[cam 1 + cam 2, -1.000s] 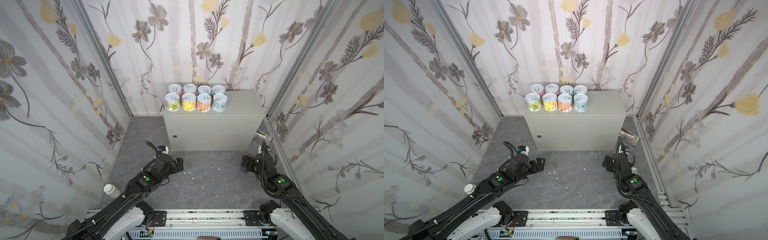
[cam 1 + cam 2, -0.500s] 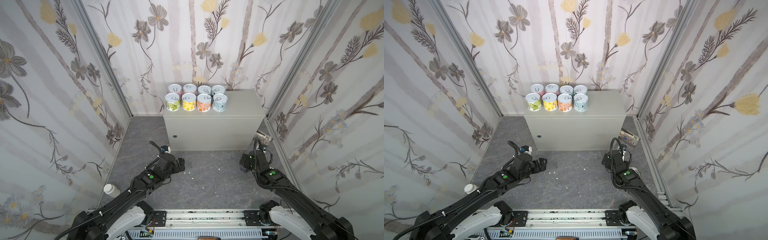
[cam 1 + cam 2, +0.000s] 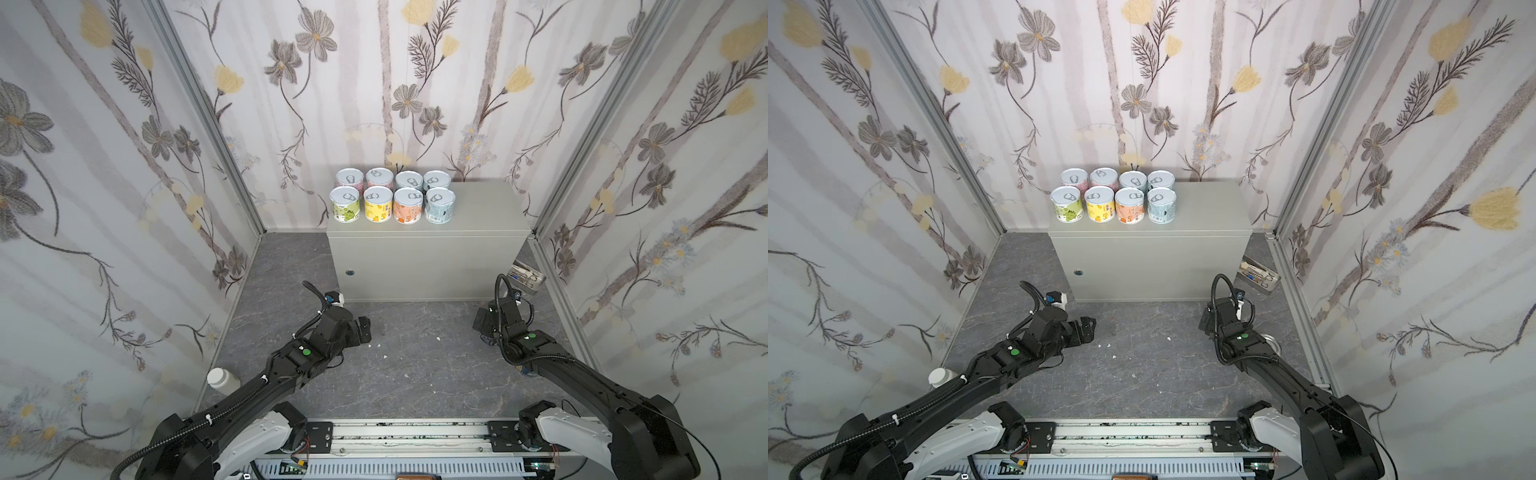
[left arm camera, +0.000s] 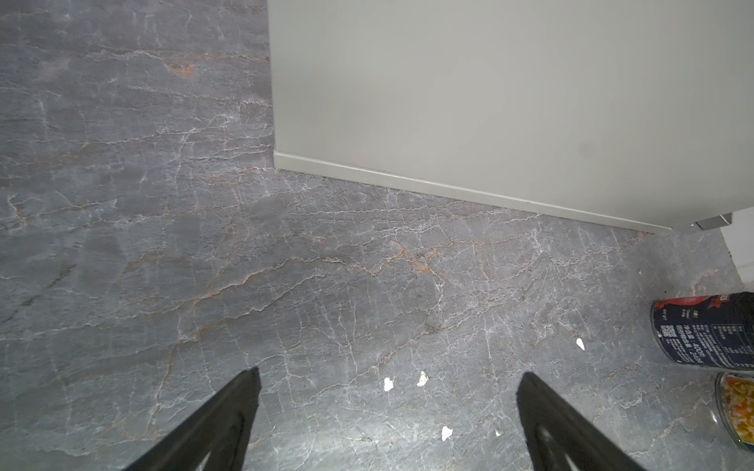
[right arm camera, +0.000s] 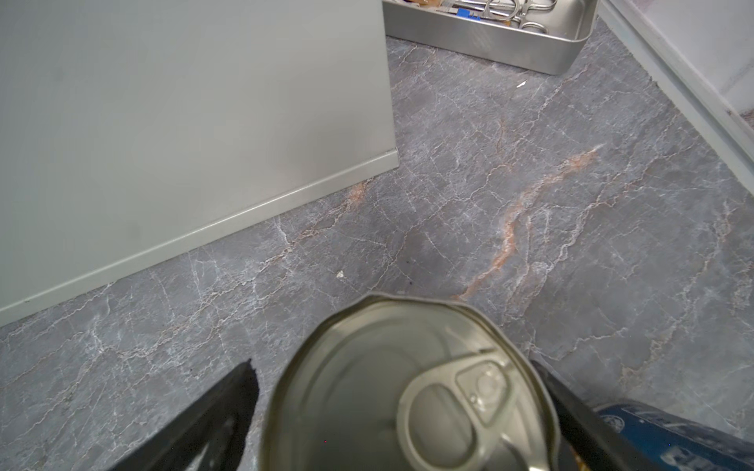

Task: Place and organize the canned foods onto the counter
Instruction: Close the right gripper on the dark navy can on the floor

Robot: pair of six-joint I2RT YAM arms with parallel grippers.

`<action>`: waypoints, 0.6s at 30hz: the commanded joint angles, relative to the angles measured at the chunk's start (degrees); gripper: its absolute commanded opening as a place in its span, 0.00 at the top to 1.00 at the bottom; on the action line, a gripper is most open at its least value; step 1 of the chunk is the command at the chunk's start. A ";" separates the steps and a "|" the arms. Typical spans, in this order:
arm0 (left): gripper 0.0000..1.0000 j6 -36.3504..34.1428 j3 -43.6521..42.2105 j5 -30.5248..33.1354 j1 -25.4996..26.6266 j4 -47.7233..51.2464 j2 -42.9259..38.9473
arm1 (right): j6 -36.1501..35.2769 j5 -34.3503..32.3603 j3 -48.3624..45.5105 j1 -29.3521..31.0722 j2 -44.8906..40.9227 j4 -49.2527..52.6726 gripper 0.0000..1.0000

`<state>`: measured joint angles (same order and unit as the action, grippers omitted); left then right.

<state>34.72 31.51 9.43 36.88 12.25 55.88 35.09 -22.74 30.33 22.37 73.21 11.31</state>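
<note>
Right wrist view: right gripper straddling the navy can on the floor.
Jaws on it and the left gripper are standing wide; closing, then lifting onto the counter, is likely coming next.

Eight short cans, two tall cans — one bottle

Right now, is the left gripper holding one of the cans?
No, in the left wrist view the left gripper stands open over the floor with nothing between its fingers.
</note>
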 commanded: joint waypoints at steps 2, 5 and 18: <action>0.00 -0.52 -0.18 0.79 -0.21 -1.96 0.20 | 1.07 0.83 -0.11 -0.05 2.23 -4.84 0.00; 0.00 -0.38 -0.25 0.50 -0.23 -2.05 0.29 | 1.15 1.55 -0.35 -0.09 3.91 -5.76 0.00; 0.00 -0.33 -1.07 0.68 -0.33 -2.66 0.28 | 3.05 1.98 -0.72 -0.06 9.63 -9.08 0.00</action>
<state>34.65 30.68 9.43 36.69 11.73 56.03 36.60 -21.21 29.58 22.31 81.91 5.28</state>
